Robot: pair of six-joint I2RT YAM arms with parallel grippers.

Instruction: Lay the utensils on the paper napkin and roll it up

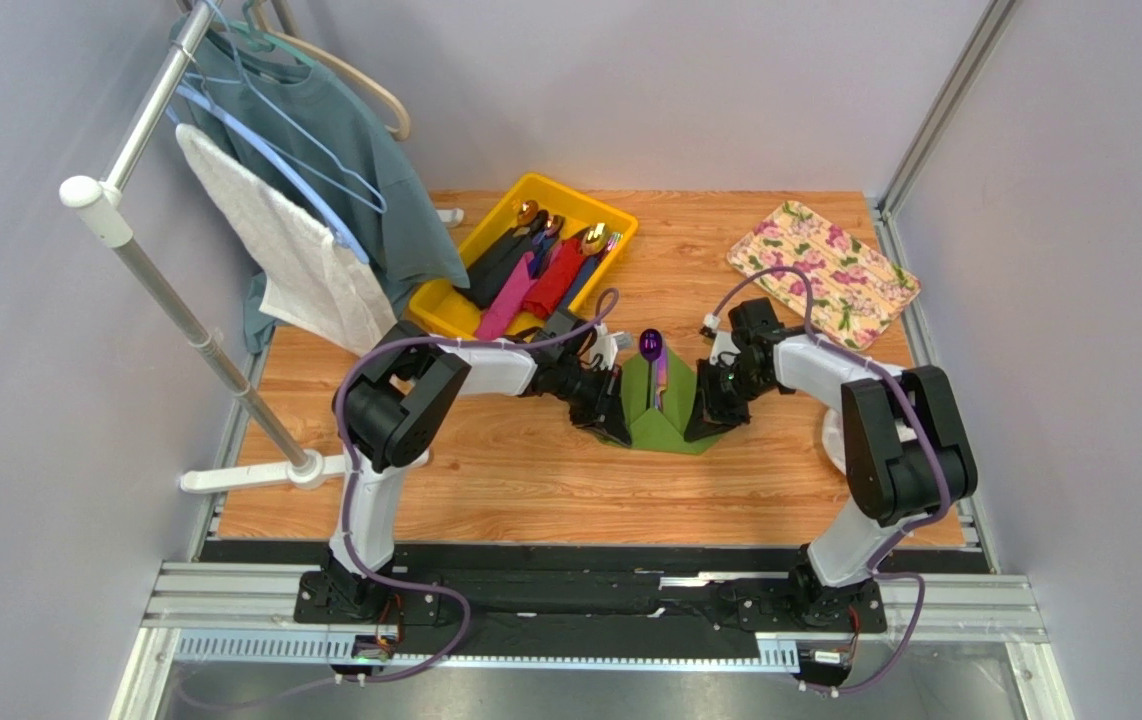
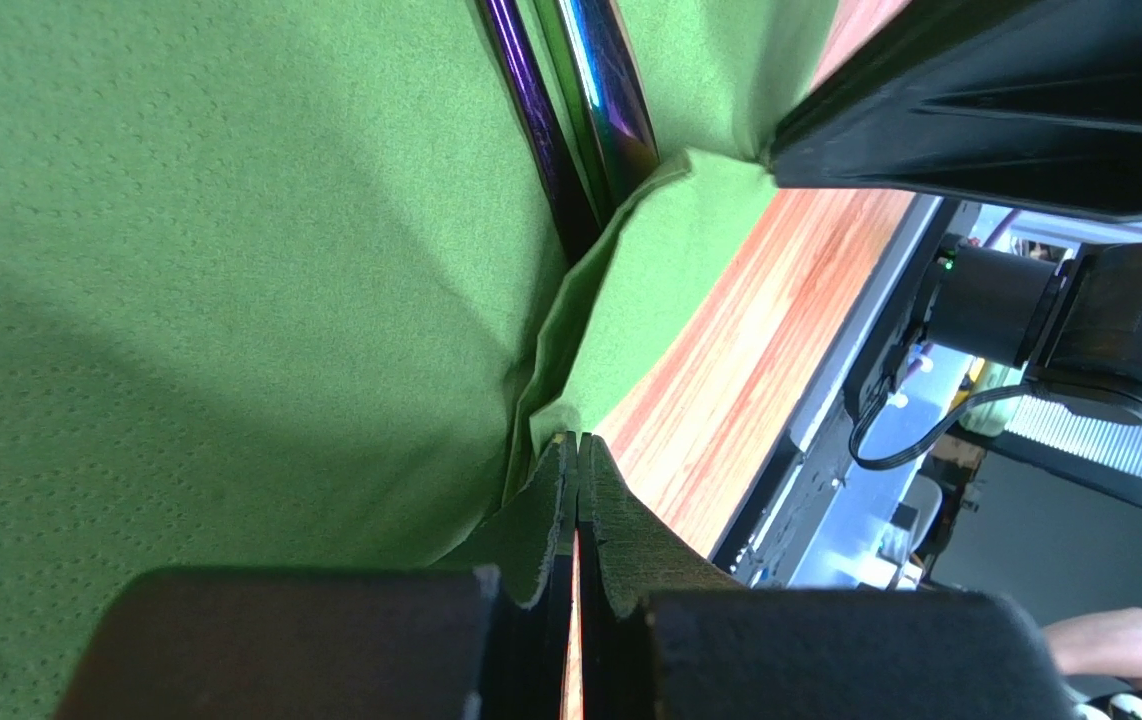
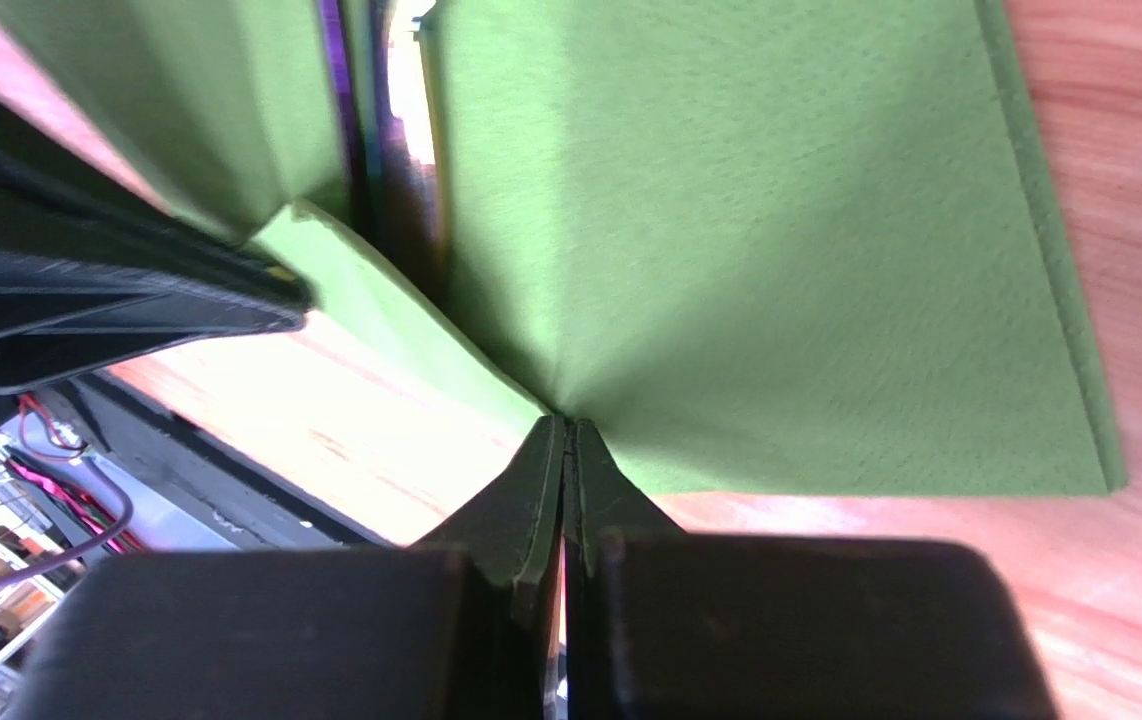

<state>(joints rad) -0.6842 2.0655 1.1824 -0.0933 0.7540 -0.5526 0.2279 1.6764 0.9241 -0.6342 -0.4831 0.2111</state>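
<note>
Left wrist view is showing the left gripper (image 2: 579, 503) pinching shut on one edge of the paper napkin (image 2: 232, 300), while the right gripper (image 3: 565, 480) is clamping the same edge further along. It is lying near the yellow tray (image 1: 450, 311), folding up around the utensils (image 2: 603, 90), whose far ends are still showing.

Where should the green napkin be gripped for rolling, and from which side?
Pinch the near edge of the paper napkin from the arms' side, one grip either side of the cutlery lying along its middle; the sheet is thin and limp. The left gripper and right gripper are shut there.
</note>
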